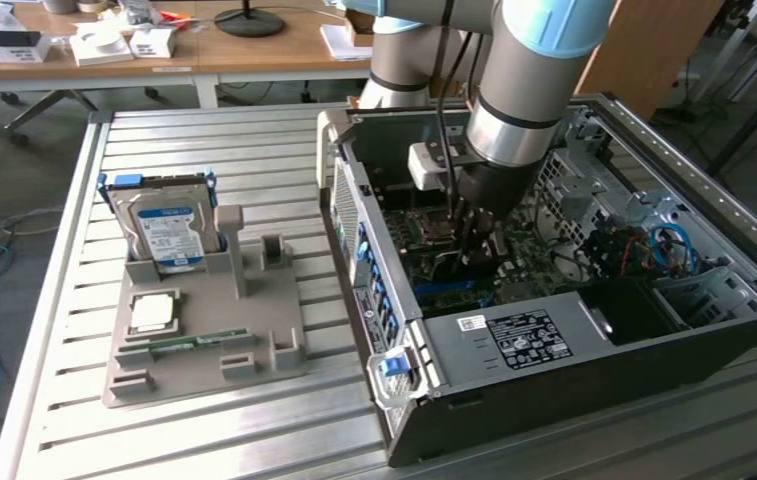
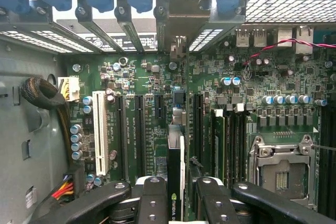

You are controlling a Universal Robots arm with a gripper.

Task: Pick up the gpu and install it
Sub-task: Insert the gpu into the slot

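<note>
Black gripper (image 2: 181,188) clamps the gpu (image 2: 175,153) edge-on over the green motherboard (image 2: 273,77).

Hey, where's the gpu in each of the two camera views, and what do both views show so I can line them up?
Wrist view: the gpu is a dark card seen edge-on, standing over the expansion slots right at the gripper.
Exterior view: it is too hidden to pick out below the gripper, which is down inside the open computer case.
Shared landmark: the green motherboard.
</note>
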